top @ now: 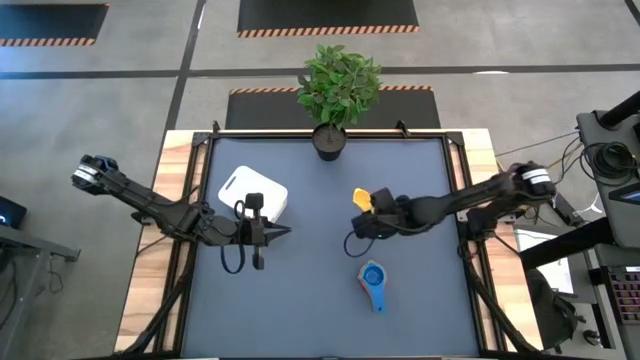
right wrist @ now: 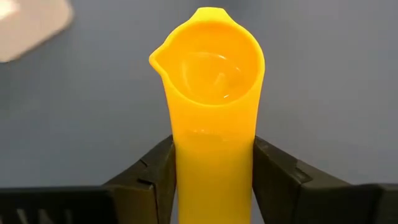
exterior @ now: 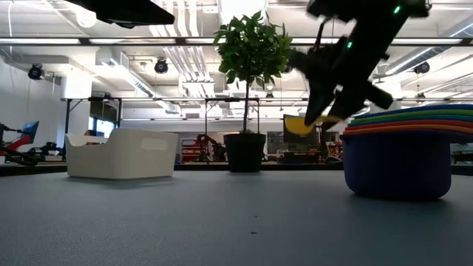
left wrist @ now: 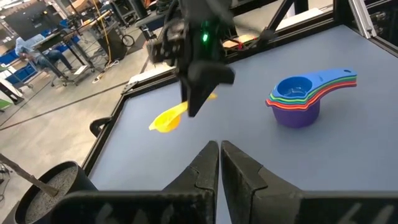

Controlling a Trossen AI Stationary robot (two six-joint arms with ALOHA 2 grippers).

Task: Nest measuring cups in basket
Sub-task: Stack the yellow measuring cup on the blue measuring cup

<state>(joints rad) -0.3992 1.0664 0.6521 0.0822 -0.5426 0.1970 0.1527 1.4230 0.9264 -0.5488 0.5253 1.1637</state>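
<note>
Grey-blue matting covers the table (top: pixel 300 300) we work at, with a workshop behind it. Our right gripper's (right wrist: pixel 214 168) fingers (right wrist: pixel 152 174) clamp the flat handle of the small yellow plastic measuring cup (right wrist: pixel 211 74), held above the mat right of centre; its long axis runs straight out from the fingers, bowl foremost. Only the right wrist view shows the pouring lip and the empty bowl; we read no writing on it. Our left gripper (left wrist: pixel 219 163) hangs closed and empty beside the white rounded-square plastic basket (top: pixel 252 192). The left wrist view shows the stack of nested cups (left wrist: pixel 298 99), blue on top, handles fanned away from the yellow cup, which the high view flattens. A potted green plant (top: pixel 335 90) stands at the far edge.
</note>
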